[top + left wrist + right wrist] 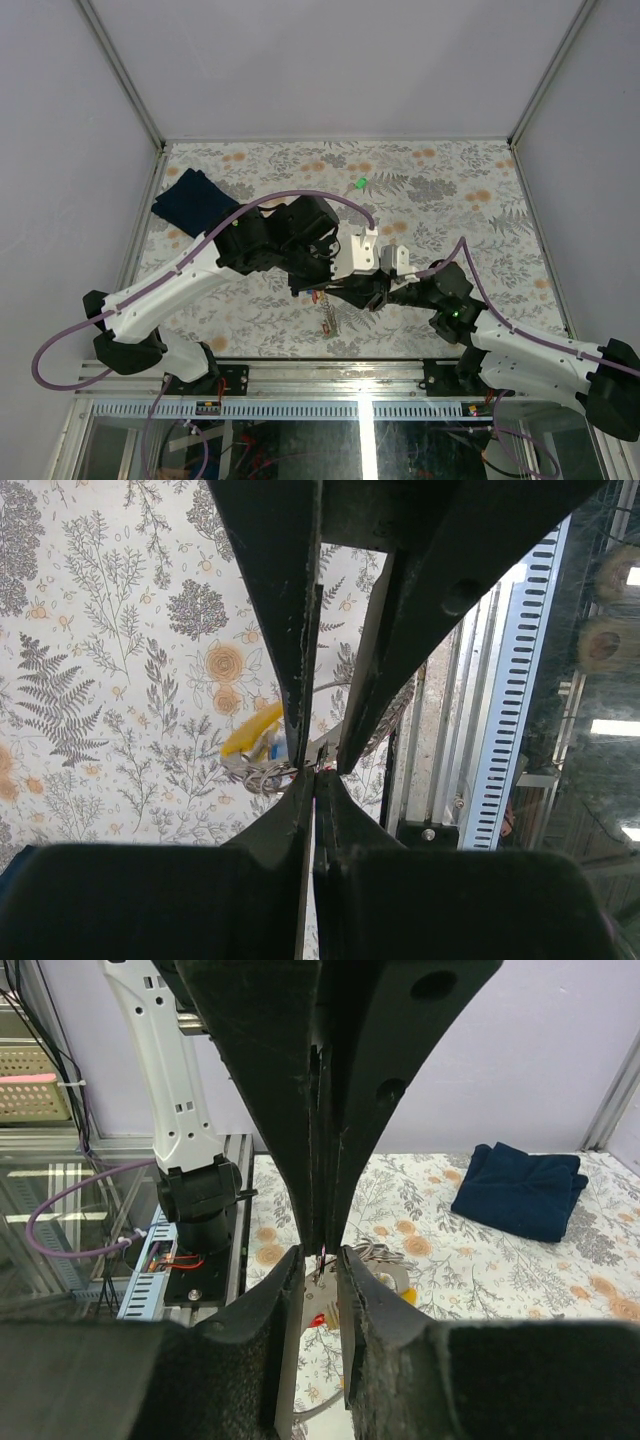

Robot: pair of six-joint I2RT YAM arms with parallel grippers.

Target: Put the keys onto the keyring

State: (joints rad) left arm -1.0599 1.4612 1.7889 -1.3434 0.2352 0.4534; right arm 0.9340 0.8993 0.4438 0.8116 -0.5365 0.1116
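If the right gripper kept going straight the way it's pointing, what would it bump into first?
Probably the left gripper: its shut tips sit right ahead of the right gripper, pinching the keyring, it seems. Depth is hard to judge, so the ring might get touched first.

we found the top view evenly and softly lit, with only faint shadows on the table [450,190]. close to the lens, the left gripper [312,778] and the right gripper [320,1263] came out dark, underexposed and soft-edged. lamp reflections glared on the glass [600,730] in the left wrist view.
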